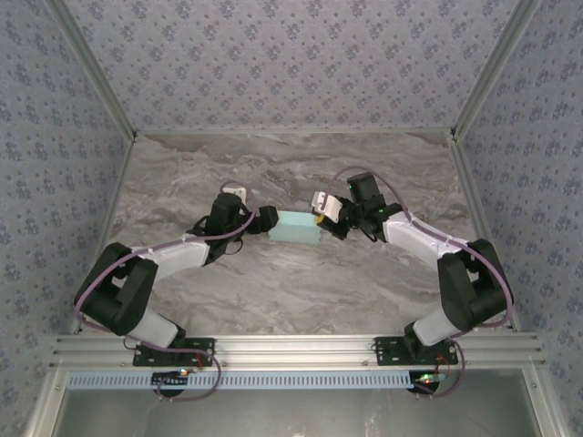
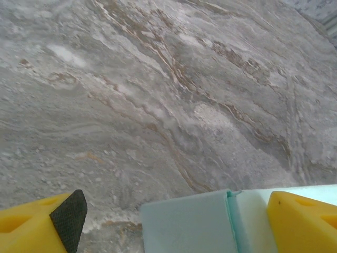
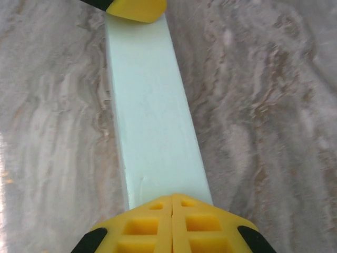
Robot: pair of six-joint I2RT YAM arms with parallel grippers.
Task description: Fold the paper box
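Note:
The paper box (image 1: 298, 228) is a light turquoise, upright rectangular form standing on the marble table between both arms. My left gripper (image 1: 270, 219) stands open at its left end. In the left wrist view the box end (image 2: 195, 224) lies between the wide-apart yellow fingers, the right finger (image 2: 305, 219) against the card and the left finger (image 2: 42, 224) clear of it. My right gripper (image 3: 172, 203) is shut, its joined tips resting on the near end of the box top (image 3: 152, 121); no card shows between them. The left arm's fingertip (image 3: 138, 8) sits at the far end.
The marble table (image 1: 291, 291) has patterned walls on three sides. An aluminium rail (image 1: 291, 350) carrying the arm bases runs along the near edge.

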